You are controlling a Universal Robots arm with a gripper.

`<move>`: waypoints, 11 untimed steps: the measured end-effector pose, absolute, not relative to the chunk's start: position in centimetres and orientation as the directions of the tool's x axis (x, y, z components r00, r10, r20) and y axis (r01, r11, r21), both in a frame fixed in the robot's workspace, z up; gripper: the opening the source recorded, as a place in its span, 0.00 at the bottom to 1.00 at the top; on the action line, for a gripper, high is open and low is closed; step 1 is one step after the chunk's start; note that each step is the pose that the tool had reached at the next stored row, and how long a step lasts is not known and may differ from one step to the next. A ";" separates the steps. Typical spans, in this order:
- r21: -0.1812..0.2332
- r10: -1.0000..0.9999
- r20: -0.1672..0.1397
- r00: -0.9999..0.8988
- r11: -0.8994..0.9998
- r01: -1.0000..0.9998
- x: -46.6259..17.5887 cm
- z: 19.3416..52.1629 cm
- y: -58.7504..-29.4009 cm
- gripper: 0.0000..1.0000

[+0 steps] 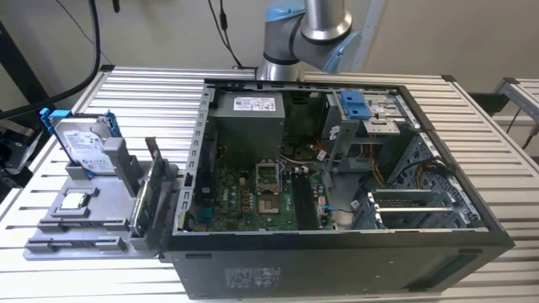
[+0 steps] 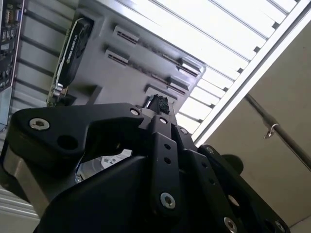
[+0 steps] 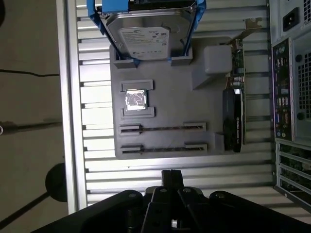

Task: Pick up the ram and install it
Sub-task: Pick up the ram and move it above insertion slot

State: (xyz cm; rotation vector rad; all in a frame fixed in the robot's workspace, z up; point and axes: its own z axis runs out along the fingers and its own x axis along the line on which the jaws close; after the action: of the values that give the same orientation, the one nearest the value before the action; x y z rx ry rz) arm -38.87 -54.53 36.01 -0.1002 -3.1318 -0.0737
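Approach step. End effector (image 3: 171, 176) narrow, empty, near tray (image 3: 165, 97). Ram (image 3: 163, 128) in tray slot, 8 o'clock of case (image 1: 337, 265) in exterior view. Pick needs wider opening across thin edge.

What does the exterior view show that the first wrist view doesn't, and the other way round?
Exterior view adds: the inside of the open computer case, with its motherboard and power supply, and the arm rising behind it.
First wrist view adds: the gripper, shut, seen against the slatted table just off the fixture's edge, and the case's rear panel with its ports.
Both share: the gray fixture, the silver hard drive in its blue frame, the processor chip and the graphics card standing on edge.
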 end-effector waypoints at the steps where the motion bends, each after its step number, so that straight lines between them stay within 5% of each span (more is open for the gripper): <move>1: 0.047 0.058 0.009 -0.998 0.997 0.058 -38.9 36.0 -54.5 0.11; 11: 0.047 -0.015 0.009 -1.000 0.999 -0.014 -38.9 36.0 -54.5 0.11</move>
State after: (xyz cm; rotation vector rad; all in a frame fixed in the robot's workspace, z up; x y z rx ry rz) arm -38.87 -54.53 36.01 0.0228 -3.1315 -0.0731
